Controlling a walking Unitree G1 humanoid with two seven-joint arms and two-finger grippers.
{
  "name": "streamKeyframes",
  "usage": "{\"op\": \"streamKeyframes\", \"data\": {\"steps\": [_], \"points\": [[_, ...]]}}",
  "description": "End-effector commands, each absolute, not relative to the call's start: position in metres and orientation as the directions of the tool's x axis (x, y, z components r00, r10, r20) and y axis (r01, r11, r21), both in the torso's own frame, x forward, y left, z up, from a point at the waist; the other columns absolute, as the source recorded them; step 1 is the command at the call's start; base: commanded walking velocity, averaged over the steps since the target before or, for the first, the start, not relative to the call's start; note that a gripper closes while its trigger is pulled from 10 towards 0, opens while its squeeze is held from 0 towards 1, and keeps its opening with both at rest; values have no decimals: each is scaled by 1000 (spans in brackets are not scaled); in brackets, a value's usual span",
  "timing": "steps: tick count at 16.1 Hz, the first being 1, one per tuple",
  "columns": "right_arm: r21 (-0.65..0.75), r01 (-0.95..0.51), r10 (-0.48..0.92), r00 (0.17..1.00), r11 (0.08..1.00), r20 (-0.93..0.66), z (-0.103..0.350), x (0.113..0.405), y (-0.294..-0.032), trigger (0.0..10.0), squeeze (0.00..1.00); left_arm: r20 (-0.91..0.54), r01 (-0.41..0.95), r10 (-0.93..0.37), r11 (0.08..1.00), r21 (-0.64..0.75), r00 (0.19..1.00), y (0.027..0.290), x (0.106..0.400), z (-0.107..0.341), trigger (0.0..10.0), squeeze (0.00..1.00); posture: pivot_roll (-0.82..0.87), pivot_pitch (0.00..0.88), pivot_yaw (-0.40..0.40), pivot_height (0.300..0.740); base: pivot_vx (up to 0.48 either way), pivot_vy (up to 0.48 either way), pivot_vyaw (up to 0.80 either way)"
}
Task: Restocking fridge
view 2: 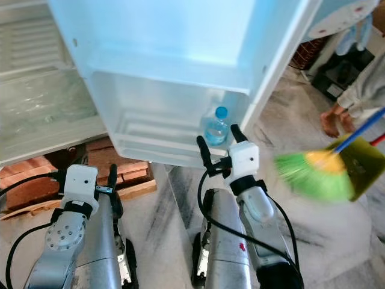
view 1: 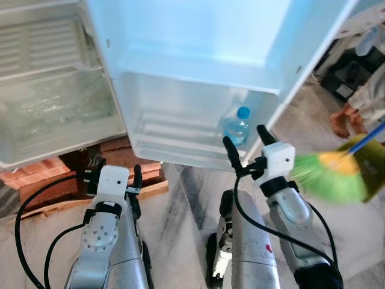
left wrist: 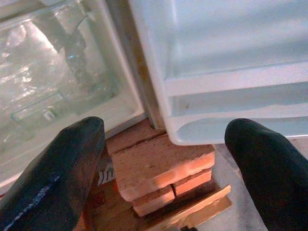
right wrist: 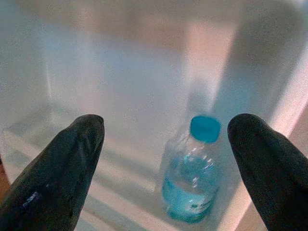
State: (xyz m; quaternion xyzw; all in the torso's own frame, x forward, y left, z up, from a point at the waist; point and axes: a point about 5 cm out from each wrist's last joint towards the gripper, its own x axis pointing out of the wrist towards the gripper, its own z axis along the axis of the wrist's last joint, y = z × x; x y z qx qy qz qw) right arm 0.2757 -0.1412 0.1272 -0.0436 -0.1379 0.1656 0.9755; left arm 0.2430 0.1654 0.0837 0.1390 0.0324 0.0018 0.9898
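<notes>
A clear water bottle (view 1: 237, 126) with a blue cap stands upright in the right end of the fridge door's bottom bin (view 1: 174, 129). My right gripper (view 1: 245, 144) is open just in front of the bin, nothing between its fingers; the bottle (right wrist: 192, 175) sits a little beyond them, untouched. My left gripper (view 1: 114, 168) is open and empty, low by the fridge's base, facing the bricks (left wrist: 161, 168) under the fridge. The fridge's clear crisper drawer (view 1: 51, 111) is at the left.
Red bricks (view 1: 36, 177) and a wooden board prop up the fridge. At the right a person's bare feet (view 1: 341, 120) stand on the marble floor, and a green broom (view 1: 328, 174) on a blue handle sweeps close beside my right arm. A dark box (view 1: 352, 72) sits behind.
</notes>
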Motion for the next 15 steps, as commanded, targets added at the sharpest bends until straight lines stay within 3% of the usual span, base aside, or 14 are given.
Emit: {"op": "streamKeyframes", "data": {"steps": [1, 5, 6, 7, 8, 11, 15], "points": [[-139, -302, 329, 906, 943, 265, 134, 273, -141, 10000, 1000, -79, 10, 11, 963, 271, 997, 165, 241, 79, 10000, 0, 137, 161, -52, 476, 0, 0, 0], [-102, -264, 281, 935, 959, 215, 132, 244, -147, 10000, 1000, -75, 9, 12, 960, 279, 997, 166, 241, 80, 10000, 0, 123, 149, -47, 476, 0, 0, 0], [-94, -252, 266, 945, 963, 193, 128, 238, -151, 10000, 847, -74, 6, 16, 959, 283, 997, 167, 241, 80, 10000, 0, 120, 146, -46, 476, 0, 0, 0], [-71, -225, 234, 958, 972, 168, 124, 233, -154, 10000, 608, -73, 3, 18, 959, 284, 997, 169, 241, 80, 10000, 0, 117, 143, -42, 476, 0, 0, 0], [-41, -188, 192, 973, 981, 130, 120, 232, -157, 10000, 0, -72, -1, 23, 957, 290, 997, 171, 241, 80, 10000, 0, 114, 142, -38, 476, 0, 0, 0], [-29, -195, 197, 973, 980, 124, 124, 234, -153, 10000, 0, -81, 16, 7, 958, 287, 997, 169, 241, 78, 10000, 0, 111, 142, -33, 481, 0, 0, 0], [-4, -195, 194, 970, 981, 143, 131, 242, -148, 10000, 0, -78, 17, 5, 959, 284, 997, 167, 241, 79, 10000, 0, 121, 140, -33, 526, 0, 0, 0]]}}
